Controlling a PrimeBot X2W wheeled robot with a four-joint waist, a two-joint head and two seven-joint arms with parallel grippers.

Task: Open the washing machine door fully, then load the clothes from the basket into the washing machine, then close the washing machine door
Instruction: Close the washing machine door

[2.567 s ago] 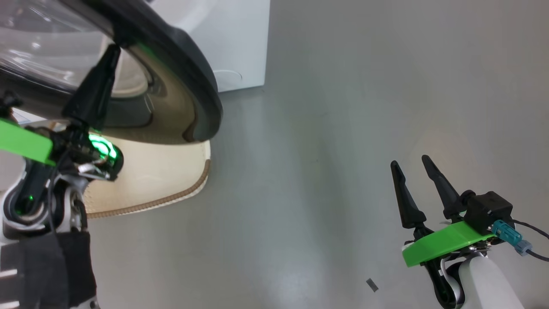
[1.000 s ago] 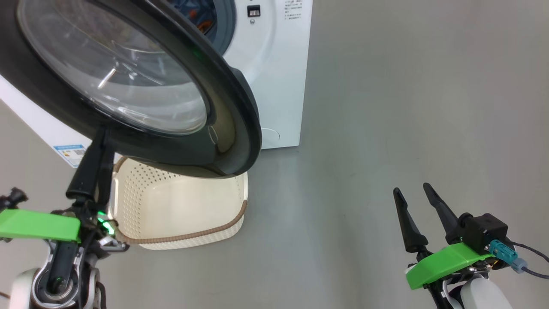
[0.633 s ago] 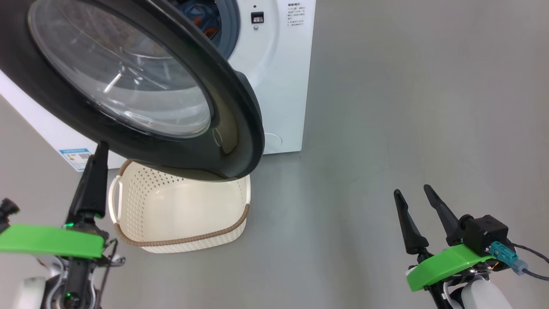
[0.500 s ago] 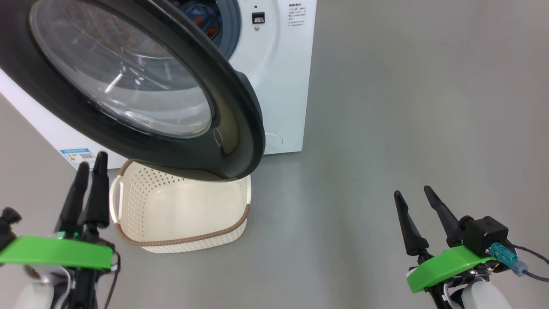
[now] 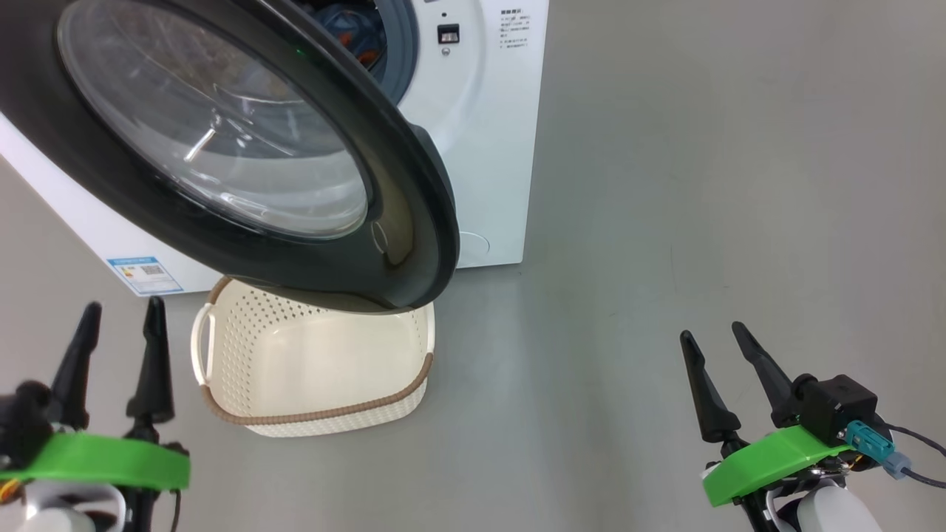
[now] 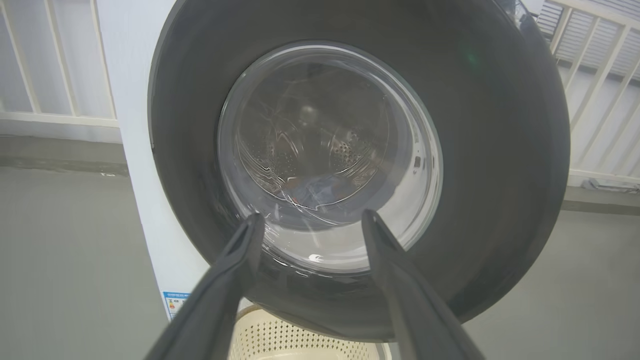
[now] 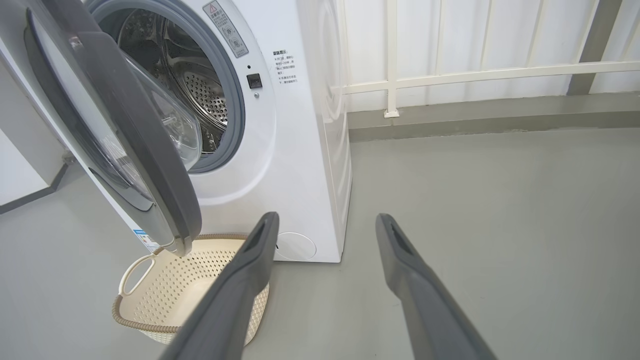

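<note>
- In the head view we see the large round washing machine door (image 5: 222,140), with its glossy black rim and clear glass bowl. It stands swung partway out from the big white front-loading washing machine (image 5: 488,148). Past its upper edge a slip of the light blue clothes (image 5: 347,26) with orange-brown print lies in the machine's mouth.
- The right wrist view takes the door nearly edge-on. It shows what the head view mostly hides: the perforated steel drum (image 7: 200,90) inside the blue-grey rubber gasket (image 7: 239,115). A white railing (image 7: 450,75) runs behind.
- The left wrist view faces the door's outer side squarely, so we make out the drum only dimly through the glass.
- The small cream-white perforated basket (image 5: 325,412) with a brown woven-look rim stands on the grey floor (image 5: 665,222) just before the machine. The door overhangs its rear and hides that part from the head view.
- A blue label sticker (image 5: 144,270) sits low on the machine's front, and a round low hatch (image 5: 473,247) sits near its right corner.
- The left gripper (image 5: 123,304) hangs at lower left, near the basket's white handle but apart from it. Its fingers are spread and hold nothing.
- The right gripper (image 5: 711,331) hangs at lower right, well apart from the machine, its fingers likewise spread and empty.
- A second ago the left fingers were just short of the door's lower rim; now they sit lower and further left, turned so the gap between them shows. The door, basket and right gripper keep their places.
</note>
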